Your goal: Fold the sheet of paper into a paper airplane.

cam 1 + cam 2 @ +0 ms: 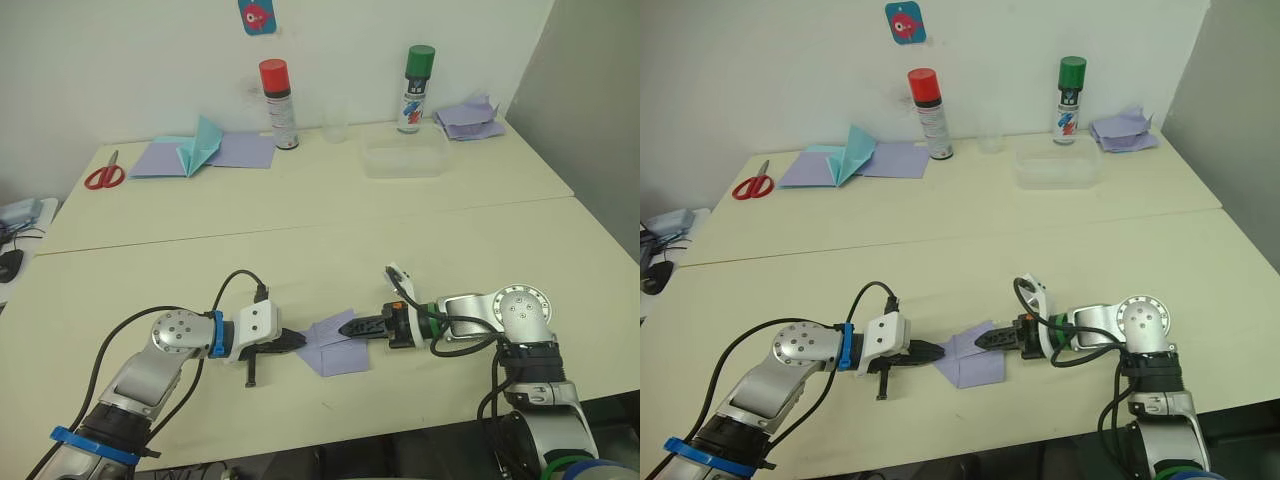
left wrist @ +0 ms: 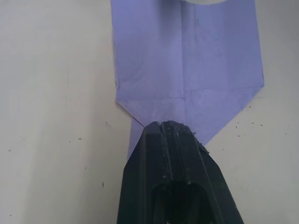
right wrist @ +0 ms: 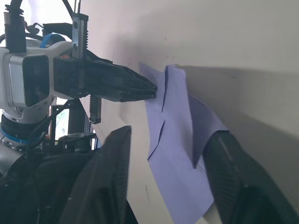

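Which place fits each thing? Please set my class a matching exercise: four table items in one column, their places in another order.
Things:
1. scissors
2. green-capped spray can
3. sheet of paper
4. clear plastic tub

Places:
A. between the two grippers
B. far left of the table
C. in front of the green-capped can
D. by the wall, beside the heap of lavender sheets

Pairs: 1-B, 2-D, 3-A, 4-C

two cream desks (image 1: 300, 210) pushed together, seam running across middle. white wall (image 1: 120, 60) behind far edge, small blue sticker (image 1: 257, 16) on it. grey wall panel (image 1: 590, 90) right.
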Robot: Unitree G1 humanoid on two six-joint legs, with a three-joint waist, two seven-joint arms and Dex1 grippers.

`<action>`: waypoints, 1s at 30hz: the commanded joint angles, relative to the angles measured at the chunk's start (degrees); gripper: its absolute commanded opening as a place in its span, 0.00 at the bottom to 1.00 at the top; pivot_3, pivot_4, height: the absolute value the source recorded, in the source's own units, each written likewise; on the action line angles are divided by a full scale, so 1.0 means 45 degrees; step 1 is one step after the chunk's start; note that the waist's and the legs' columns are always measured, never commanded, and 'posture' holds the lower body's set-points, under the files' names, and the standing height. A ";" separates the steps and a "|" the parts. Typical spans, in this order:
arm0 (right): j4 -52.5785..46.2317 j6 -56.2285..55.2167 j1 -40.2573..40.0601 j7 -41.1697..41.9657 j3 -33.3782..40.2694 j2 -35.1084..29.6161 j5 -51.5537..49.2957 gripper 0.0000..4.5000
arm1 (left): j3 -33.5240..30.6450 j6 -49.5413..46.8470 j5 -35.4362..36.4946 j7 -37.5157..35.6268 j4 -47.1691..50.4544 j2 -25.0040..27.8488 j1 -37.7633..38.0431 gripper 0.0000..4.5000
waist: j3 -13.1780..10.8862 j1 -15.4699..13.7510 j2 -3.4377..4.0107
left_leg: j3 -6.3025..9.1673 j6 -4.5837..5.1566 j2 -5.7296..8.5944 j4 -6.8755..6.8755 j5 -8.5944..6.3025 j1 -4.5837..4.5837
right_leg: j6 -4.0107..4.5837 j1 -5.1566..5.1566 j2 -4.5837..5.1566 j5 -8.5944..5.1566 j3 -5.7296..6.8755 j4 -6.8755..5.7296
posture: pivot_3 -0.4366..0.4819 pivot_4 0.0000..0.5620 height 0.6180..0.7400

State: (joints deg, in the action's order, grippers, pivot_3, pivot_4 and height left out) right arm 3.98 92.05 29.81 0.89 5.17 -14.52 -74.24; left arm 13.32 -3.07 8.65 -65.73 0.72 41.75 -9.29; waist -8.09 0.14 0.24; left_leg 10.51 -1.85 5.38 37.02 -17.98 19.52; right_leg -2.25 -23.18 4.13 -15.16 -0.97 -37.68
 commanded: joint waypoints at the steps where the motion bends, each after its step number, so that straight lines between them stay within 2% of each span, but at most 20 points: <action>1: -0.0197 0.0101 0.0025 -0.0137 0.0140 0.0023 -0.0566 0.13 | 0.0729 -0.0306 -0.0809 -0.0007 -0.0593 0.0027 0.0350 0.00 | 0.0000 0.0001 0.0001 | -0.0001 0.0000 0.0000 0.0000 0.0000 0.0000 | 0.0000 0.0000 -0.0001 0.0000 0.0000 0.0000 | 0.48 0.27 1.00; 2: -0.0221 0.0101 -0.0009 -0.0162 0.0157 -0.0020 -0.0584 0.05 | 0.0735 -0.0297 -0.0818 -0.0024 -0.0594 0.0040 0.0353 0.00 | -0.0001 0.0001 0.0001 | 0.0000 0.0000 0.0000 0.0000 0.0000 0.0000 | 0.0000 0.0000 -0.0002 0.0000 0.0001 0.0000 | 0.48 0.27 1.00; 3: -0.0241 0.0101 -0.0032 -0.0182 0.0169 -0.0056 -0.0603 0.01 | 0.0742 -0.0294 -0.0826 -0.0037 -0.0592 0.0050 0.0355 0.00 | 0.0000 0.0000 0.0001 | 0.0001 0.0000 0.0001 0.0000 0.0000 0.0000 | 0.0000 0.0000 -0.0002 0.0000 0.0001 0.0000 | 0.48 0.27 1.00; 10: -0.0478 0.0101 -0.0241 -0.0308 0.0346 -0.0069 -0.0556 0.01 | 0.0531 -0.0421 -0.0559 -0.0132 -0.0393 0.0147 0.0436 0.00 | -0.0001 -0.0001 0.0001 | 0.0001 0.0002 0.0002 -0.0001 -0.0001 0.0004 | -0.0001 0.0000 -0.0002 -0.0001 0.0000 0.0002 | 0.48 0.27 1.00; 14: -0.1198 -0.0319 -0.0294 0.0122 0.0433 0.0056 -0.0280 0.01 | -0.0560 -0.0801 0.0473 -0.0380 0.0485 0.0620 0.0625 0.00 | -0.0010 0.0046 0.0004 | 0.0000 0.0003 -0.0002 -0.0002 -0.0002 0.0011 | -0.0001 -0.0011 -0.0002 -0.0001 -0.0001 0.0003 | 0.48 0.27 1.00; 17: -0.2516 -0.1638 -0.0219 0.1761 -0.0359 -0.0628 0.0793 0.01 | -0.1762 -0.0950 0.1435 -0.0774 0.1457 0.1410 0.0724 0.00 | -0.0065 0.0137 -0.0013 | 0.0010 -0.0001 -0.0016 -0.0001 0.0000 0.0077 | 0.0001 -0.0083 -0.0012 0.0000 0.0008 -0.0003 | 0.48 0.27 1.00; 20: -0.4263 -0.4944 -0.0321 0.5191 -0.1959 -0.2095 0.3178 0.01 | -0.3726 -0.2813 0.3350 -0.0741 0.2317 0.2233 0.0299 0.00 | -0.0128 0.0154 -0.0051 | 0.0007 -0.0003 -0.0003 0.0003 0.0001 0.0105 | -0.0001 -0.0106 -0.0011 -0.0001 0.0009 -0.0004 | 0.48 0.27 1.00; 24: -0.4714 -1.0872 -0.0170 0.9425 -0.4140 -0.3686 0.7403 0.01 | -0.5790 -0.4896 0.4945 -0.0970 0.2587 0.3551 -0.0046 0.00 | -0.0229 0.0342 -0.0185 | 0.0017 -0.0005 -0.0030 0.0002 0.0001 0.0109 | -0.0012 -0.0111 -0.0017 -0.0007 0.0058 0.0007 | 0.48 0.27 1.00; 26: -0.4019 -1.5384 -0.0275 1.1361 -0.5135 -0.4027 1.0011 0.01 | -0.6327 -0.5393 0.5320 -0.1193 0.2837 0.4030 0.0116 0.00 | -0.0242 0.0391 -0.0184 | -0.0010 -0.0038 -0.0019 -0.0003 0.0019 0.0096 | -0.0070 -0.0112 -0.0019 -0.0041 0.0065 0.0012 | 0.48 0.27 1.00; 28: -0.2134 -2.1455 -0.0116 1.2828 -0.6099 -0.3868 1.2714 0.01 | -0.6687 -0.5846 0.5564 -0.1442 0.3350 0.4477 0.0547 0.00 | -0.0252 0.0485 -0.0206 | -0.0059 -0.0051 -0.0013 -0.0006 0.0024 0.0088 | -0.0070 -0.0131 -0.0012 -0.0041 0.0055 0.0013 | 0.48 0.27 1.00; 30: -0.0450 -2.5415 0.0129 1.3676 -0.6571 -0.3450 1.4061 0.01 | -0.6885 -0.6050 0.5653 -0.1534 0.3700 0.4691 0.0892 0.00 | -0.0263 0.0531 -0.0219 | -0.0086 -0.0054 -0.0014 -0.0004 0.0024 0.0079 | -0.0015 -0.0143 -0.0006 -0.0008 0.0046 0.0014 | 0.48 0.27 1.00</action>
State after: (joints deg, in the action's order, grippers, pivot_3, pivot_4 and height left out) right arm -2.30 -5.18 29.12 58.13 -22.39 -31.44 -16.91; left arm -15.41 -29.40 32.71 -71.93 15.08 61.70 -5.91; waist -9.27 2.53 -0.75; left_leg 10.07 -2.10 5.29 37.00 -17.87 19.88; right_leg -2.27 -23.86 4.11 -15.17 -0.77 -37.63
